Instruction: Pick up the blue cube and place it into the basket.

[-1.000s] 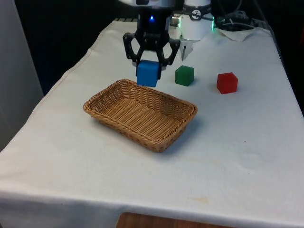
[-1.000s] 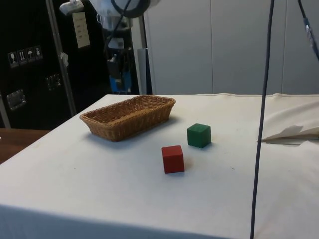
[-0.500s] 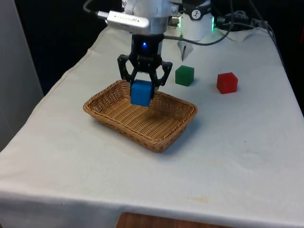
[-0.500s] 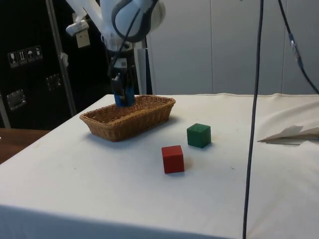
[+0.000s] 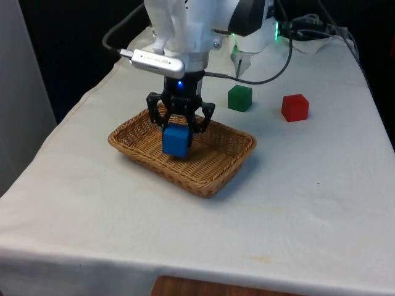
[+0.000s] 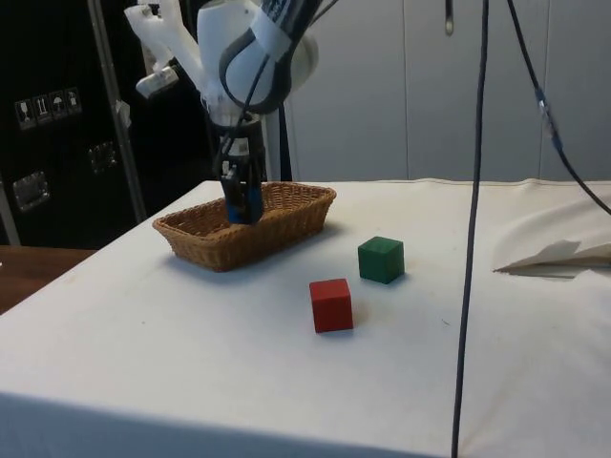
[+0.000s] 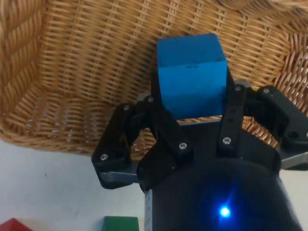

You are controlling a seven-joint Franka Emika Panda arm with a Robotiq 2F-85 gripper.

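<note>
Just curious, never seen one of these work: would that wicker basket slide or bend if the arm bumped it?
Probably slide. The basket looks thin, woven and light, resting loose on the white cloth. Its low, wide shape makes tipping unlikely. The weave would likely flex slightly, not break. The gripper holds the blue cube inside it.

A table draped in a white cloth [image 5: 296, 203] carries a shallow rectangular basket of tan woven wicker [image 5: 217, 171], set at an angle towards the front view's left. Beyond it, towards the front view's right, a small green cube [image 5: 239, 98] and a small red cube [image 5: 295, 107] rest on the cloth, near each other but apart, both clear of the basket.
</note>
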